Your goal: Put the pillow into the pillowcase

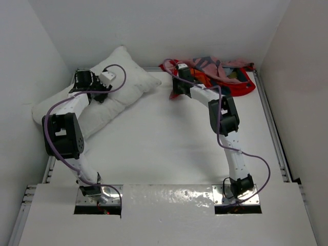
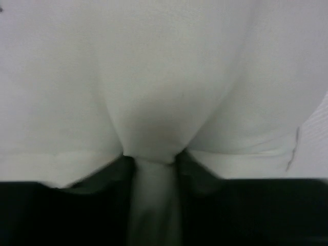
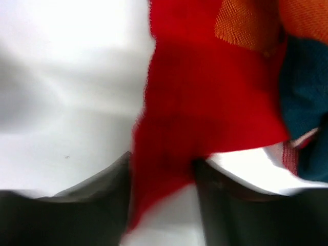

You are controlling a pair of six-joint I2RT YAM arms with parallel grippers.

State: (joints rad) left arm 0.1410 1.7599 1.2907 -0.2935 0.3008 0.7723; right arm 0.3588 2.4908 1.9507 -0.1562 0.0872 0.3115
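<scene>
Evidently the left tool (image 2: 154, 163) pinched a fold of the pillow (image 1: 125, 87); the right tool (image 3: 163, 171) nipped the pillowcase (image 1: 233, 79), which lay crumpled well right of the pillow (view blurred). Recommended: secure one hem layer only, then open the mouth toward the pillow. The pillow was plump, soft, plain white; the pillowcase thin, red-orange, printed.
</scene>
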